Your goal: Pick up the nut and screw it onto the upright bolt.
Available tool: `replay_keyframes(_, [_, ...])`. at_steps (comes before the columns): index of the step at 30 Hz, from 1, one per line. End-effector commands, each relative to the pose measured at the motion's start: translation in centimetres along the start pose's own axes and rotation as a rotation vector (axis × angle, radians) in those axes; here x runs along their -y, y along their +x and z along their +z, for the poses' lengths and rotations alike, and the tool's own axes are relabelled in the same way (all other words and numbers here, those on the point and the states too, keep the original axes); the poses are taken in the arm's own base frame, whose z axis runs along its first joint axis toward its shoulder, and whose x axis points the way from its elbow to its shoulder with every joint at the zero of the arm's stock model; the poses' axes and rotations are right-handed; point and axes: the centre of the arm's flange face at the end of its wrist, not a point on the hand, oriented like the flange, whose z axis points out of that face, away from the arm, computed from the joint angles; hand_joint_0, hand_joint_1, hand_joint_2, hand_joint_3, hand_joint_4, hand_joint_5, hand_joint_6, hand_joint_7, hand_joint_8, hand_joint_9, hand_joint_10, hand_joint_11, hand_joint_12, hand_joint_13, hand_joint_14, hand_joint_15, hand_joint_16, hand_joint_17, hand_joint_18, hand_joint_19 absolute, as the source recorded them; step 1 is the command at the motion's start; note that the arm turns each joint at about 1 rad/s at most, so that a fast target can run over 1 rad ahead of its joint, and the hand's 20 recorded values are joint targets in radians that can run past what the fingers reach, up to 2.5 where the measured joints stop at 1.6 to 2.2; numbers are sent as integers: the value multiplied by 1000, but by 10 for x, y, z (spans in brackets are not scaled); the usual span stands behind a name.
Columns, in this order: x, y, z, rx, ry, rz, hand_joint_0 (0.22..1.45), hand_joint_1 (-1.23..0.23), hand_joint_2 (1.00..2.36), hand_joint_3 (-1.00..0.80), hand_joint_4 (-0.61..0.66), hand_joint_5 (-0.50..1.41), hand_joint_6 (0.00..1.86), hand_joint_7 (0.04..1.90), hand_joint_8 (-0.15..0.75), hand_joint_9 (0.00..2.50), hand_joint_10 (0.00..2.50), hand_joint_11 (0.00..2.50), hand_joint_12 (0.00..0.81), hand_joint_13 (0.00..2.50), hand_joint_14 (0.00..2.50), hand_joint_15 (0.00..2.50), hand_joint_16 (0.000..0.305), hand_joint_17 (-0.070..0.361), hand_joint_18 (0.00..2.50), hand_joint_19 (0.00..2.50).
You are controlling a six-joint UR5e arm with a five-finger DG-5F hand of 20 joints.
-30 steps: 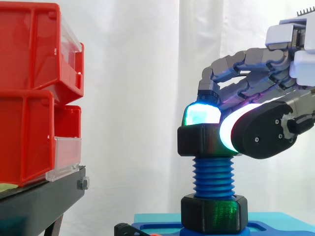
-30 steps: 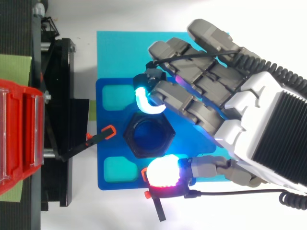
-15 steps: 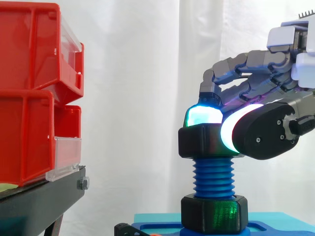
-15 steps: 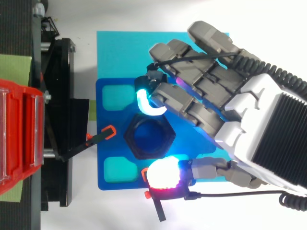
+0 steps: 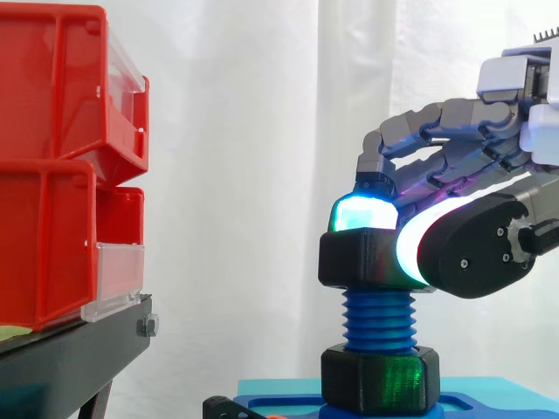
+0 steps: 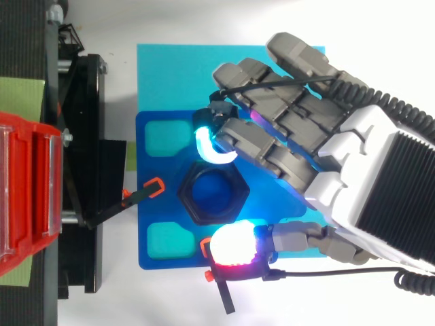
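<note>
Hand (image 5: 476, 253) enters from the right of the frame, fingers curled over and pinching the nut (image 5: 362, 259): the cyan fingertip (image 5: 362, 212) rests on its upper edge and the white-glowing thumb pad (image 5: 409, 243) presses its near side

Nut: black, hexagonal, at frame centre, seated level on the top of the upright blue bolt (image 5: 377, 319). Several bare threads show between it and a second black hex collar (image 5: 380, 377) at the bolt's foot

Handling (judgement): looks like rigid moulded plastic, so light and stiff and not fragile. The coarse thread should turn freely if the nut stays level; tilted, it would likely bind. The smooth faces may slip under rounded pads. Best hold is on two opposite flats, pads low enough to stay clear of the bore

Side view gives height: how far down the thread the nut sits, and that it is level. Top view gives layout: the cyan pad (image 6: 206, 144) lies just above the nut rim (image 6: 185, 195) in the frame and the thumb pad (image 6: 233, 246) just below it, on opposite sides, with the bolt's blue end (image 6: 216, 193) centred in the bore

Outward: bolt stands on a dark blue tray (image 6: 144, 153) over a lighter blue plate (image 6: 163, 75). Red bins (image 5: 52, 175) on a black stand (image 5: 70, 358) sit at frame left, well apart, before a white curtain (image 5: 236, 131)
</note>
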Motion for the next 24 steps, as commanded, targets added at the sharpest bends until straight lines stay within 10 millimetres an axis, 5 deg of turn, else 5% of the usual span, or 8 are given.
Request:
replay_keyframes(1, [1,0,1,0,-6,-1,519,-596,1000,-500,328,-142,501,1255,316,510,0,0,367,516,0,0,47,107,450,0])
replay_keyframes(24, [4,0,2,-1,-9,-3,520,-595,1000,-500,330,-142,501,1250,312,513,0,0,367,518,0,0,47,107,451,0])
